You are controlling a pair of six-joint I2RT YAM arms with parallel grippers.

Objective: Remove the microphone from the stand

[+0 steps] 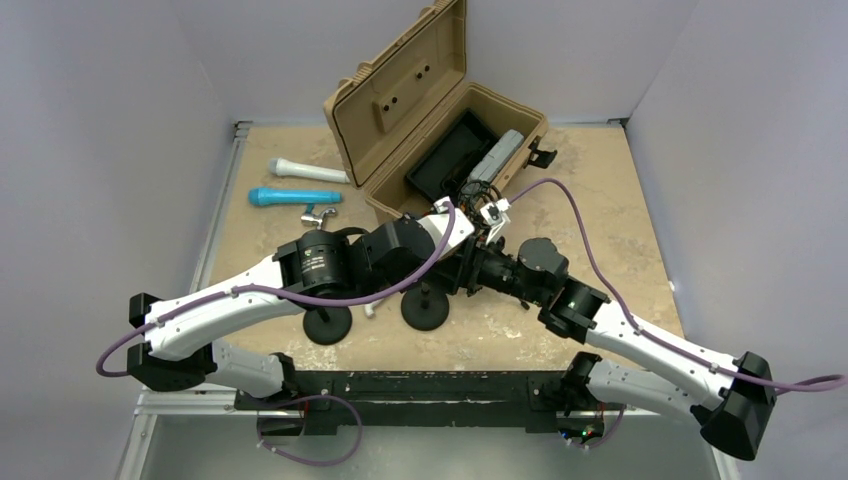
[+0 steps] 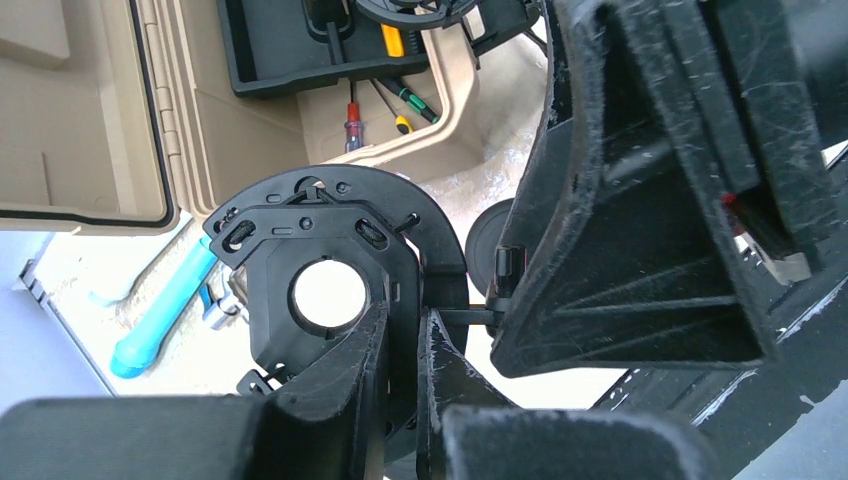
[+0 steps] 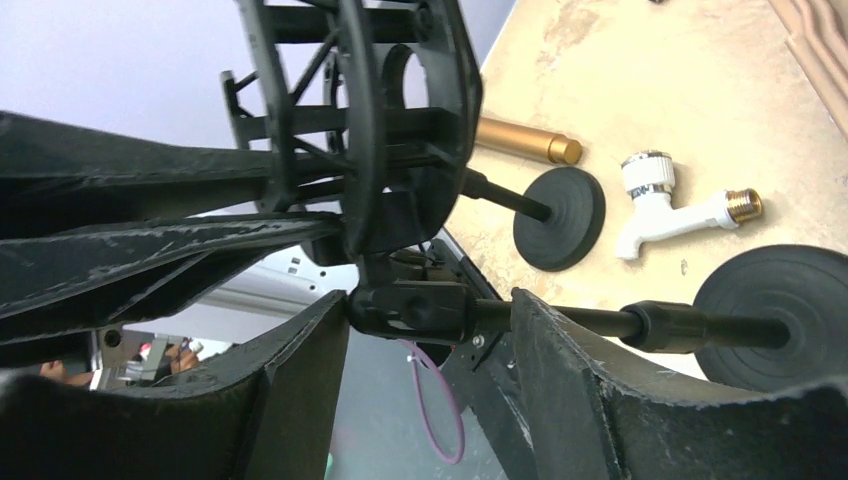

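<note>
A black ring-shaped microphone holder (image 2: 320, 270) tops a thin black stand (image 3: 570, 318) with a round base (image 3: 775, 315). The holder's centre hole is empty and the bright table shows through it. My left gripper (image 2: 405, 325) is shut on the holder's thin rim. My right gripper (image 3: 430, 305) is open, its fingers astride the stand's swivel joint (image 3: 410, 308) just under the holder. In the top view both grippers, left (image 1: 478, 228) and right (image 1: 462, 272), meet above the stand bases. A blue microphone (image 1: 293, 196) and a white microphone (image 1: 305, 170) lie on the table at the far left.
An open tan case (image 1: 430, 110) holding tools stands at the back centre. A second stand base (image 1: 327, 323) sits left of the first (image 1: 425, 312). A white tap (image 3: 680, 210) and a gold cylinder (image 3: 525, 140) lie on the table near them.
</note>
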